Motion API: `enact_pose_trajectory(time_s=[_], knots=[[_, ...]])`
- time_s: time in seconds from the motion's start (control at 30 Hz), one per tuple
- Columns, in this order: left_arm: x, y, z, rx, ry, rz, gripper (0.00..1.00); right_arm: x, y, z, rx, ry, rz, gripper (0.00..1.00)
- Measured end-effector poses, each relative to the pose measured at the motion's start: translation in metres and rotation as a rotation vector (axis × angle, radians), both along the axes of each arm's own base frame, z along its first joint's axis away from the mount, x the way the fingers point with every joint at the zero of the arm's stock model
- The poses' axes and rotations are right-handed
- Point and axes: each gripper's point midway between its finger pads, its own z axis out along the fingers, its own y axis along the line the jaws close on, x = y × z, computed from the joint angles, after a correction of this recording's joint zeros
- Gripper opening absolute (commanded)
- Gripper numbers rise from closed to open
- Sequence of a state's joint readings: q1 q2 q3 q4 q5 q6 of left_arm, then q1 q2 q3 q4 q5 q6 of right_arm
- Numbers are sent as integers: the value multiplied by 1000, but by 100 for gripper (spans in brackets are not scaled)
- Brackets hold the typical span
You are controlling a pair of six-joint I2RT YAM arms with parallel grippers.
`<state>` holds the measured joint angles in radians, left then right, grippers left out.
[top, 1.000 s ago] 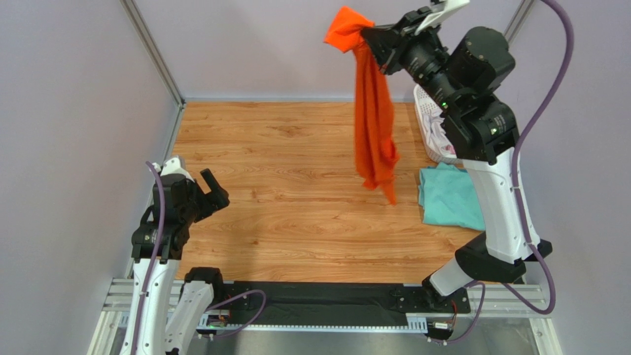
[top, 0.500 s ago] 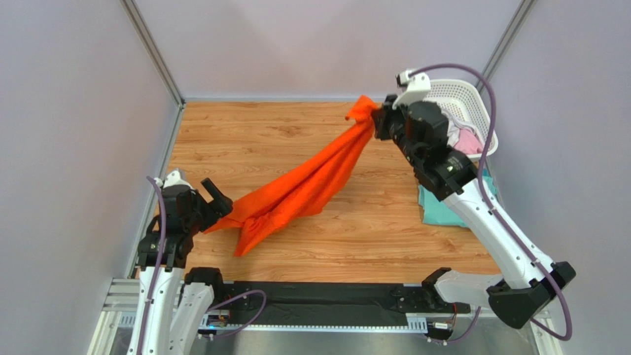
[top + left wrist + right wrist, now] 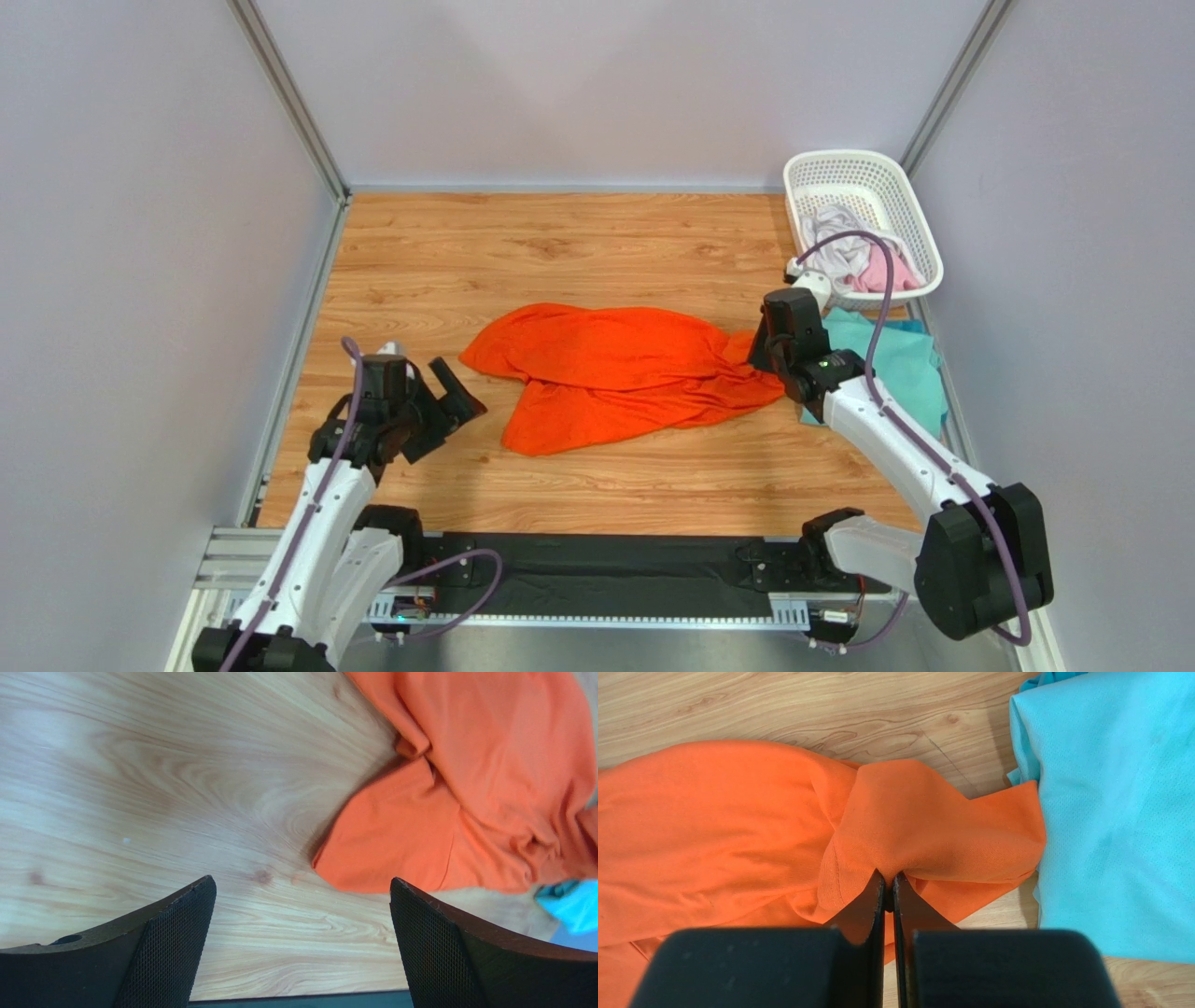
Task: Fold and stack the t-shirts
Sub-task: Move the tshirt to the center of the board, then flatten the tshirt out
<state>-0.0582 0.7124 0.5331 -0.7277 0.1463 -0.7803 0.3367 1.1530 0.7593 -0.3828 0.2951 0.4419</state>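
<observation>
"Orange t-shirt first. Where does it lie for you?"

"I see it in a rumpled heap in the middle of the table, its long axis running left to right. The right end sits just beside the teal t-shirt, which lies flat at the table's right edge."

"And your jaws?"

"My right gripper is down at that right end, fingers pressed together with a pinch of orange cloth bunched between them. My left gripper is spread wide and holds nothing. It hangs low over bare wood."

"Which way is the cloth from the left one?"

"Ahead and off to the right in my left wrist view, near but not touching. The closest part is a lower corner or hem. I can't tell which."

"So which arm goes for the free end?"

"The left, I'd say. It's the nearer one, and the right is already occupied. I'd reach forward and rightward to that edge, then pull the two ends apart along the long axis to flatten it."

"Anything left in the basket?"

"I can see pale and pink cloth in it at the far right corner, so there's plenty to do."
</observation>
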Motion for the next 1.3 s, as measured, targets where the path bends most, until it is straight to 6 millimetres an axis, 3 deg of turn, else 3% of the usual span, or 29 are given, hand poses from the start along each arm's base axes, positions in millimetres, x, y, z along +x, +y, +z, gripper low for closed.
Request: enact_pose_trajectory(time_s=[0.17,0.37,0.43,0.57,0.87,0.97,1.0,1.23,1.3], knots=[[-7,-36,-27,-43,46,-153,90,-3,0,-5,18,6,-17,0],[-3,-59,-46,-55,113,-243,77,-5,-1,-6,29,5,-29,0],[-5,-68,-52,-50,144,-282,63,-5,-2,-7,32,5,-35,0],[-10,-79,-64,-28,192,-326,49,-8,-6,-11,36,13,-55,0],[-11,-85,-75,24,207,-349,26,-10,-9,-8,48,3,-60,0],[0,-83,-75,63,203,-334,3,-11,-7,-5,59,-10,-53,0],[6,-81,-74,83,198,-328,0,-12,-7,-3,62,-15,-51,0],[29,-77,-60,144,123,-312,0,-15,-4,10,91,-57,-32,0],[33,-75,-46,146,63,-310,0,-16,-2,13,102,-67,-23,0]])
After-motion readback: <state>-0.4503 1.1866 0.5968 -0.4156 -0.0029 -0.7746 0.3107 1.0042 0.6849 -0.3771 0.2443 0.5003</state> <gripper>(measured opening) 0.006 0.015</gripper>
